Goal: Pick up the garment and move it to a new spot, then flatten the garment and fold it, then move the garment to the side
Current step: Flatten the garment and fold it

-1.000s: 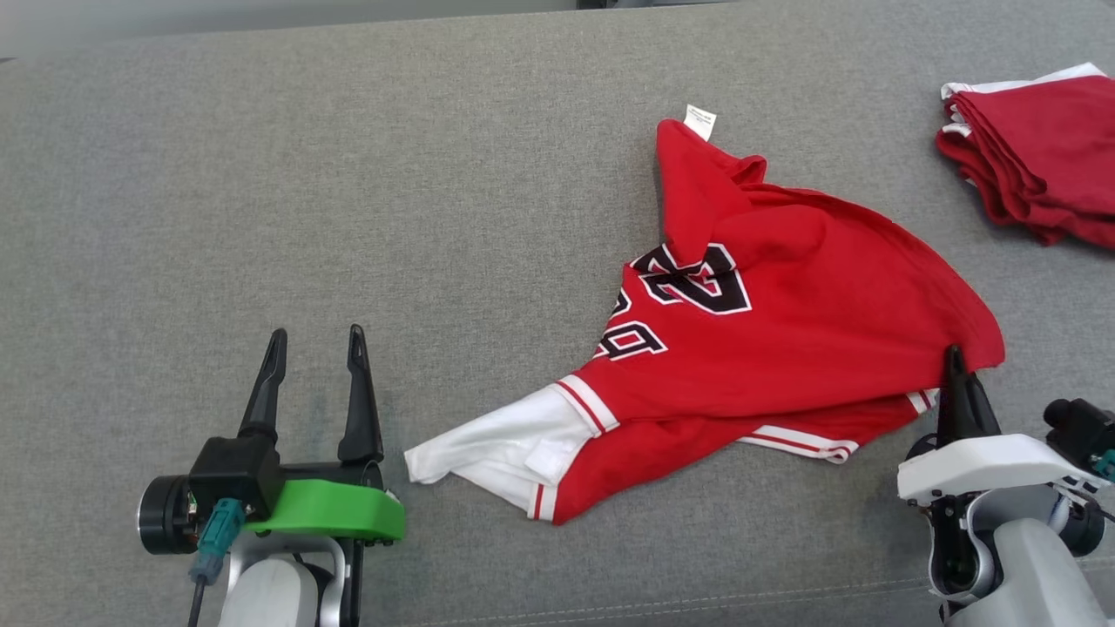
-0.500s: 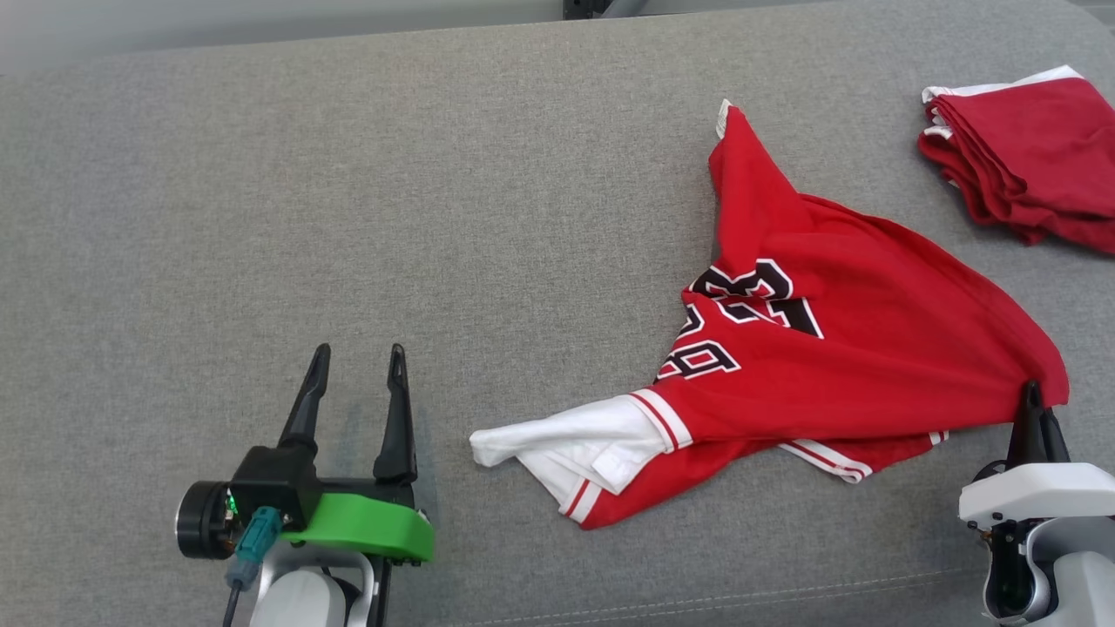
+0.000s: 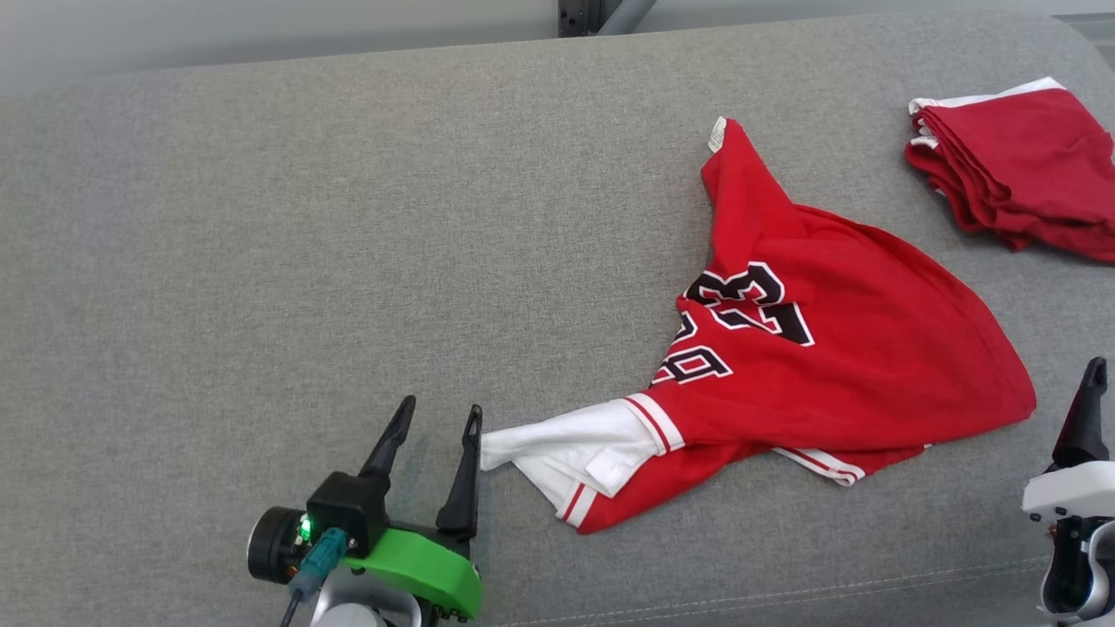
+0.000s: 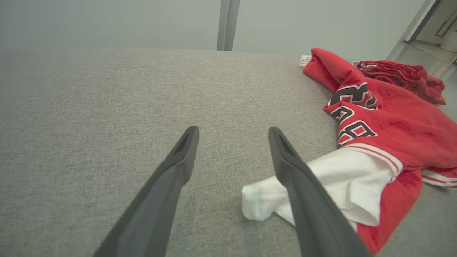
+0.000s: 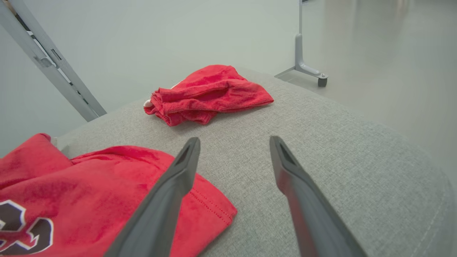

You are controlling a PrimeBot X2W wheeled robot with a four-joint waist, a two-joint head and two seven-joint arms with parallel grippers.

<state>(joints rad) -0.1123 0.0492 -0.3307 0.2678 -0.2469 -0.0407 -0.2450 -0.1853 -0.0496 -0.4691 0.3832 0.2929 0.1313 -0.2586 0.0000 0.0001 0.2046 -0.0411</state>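
My left fingers (image 3: 463,475) sit apart beside the white sleeve (image 3: 566,440), 8 o'clock of the garment (image 3: 836,348), likely to spread it; right fingers (image 3: 1080,418) apart, empty.

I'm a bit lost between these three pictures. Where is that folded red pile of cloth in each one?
Head view: the folded red pile lies at the upper right, on the grey cushion.
Left wrist view: upper right, just beyond the red jersey.
Right wrist view: upper middle, slightly left of centre.
Shared landmark: the red jersey with black numbers, spread out near the pile in all three views.
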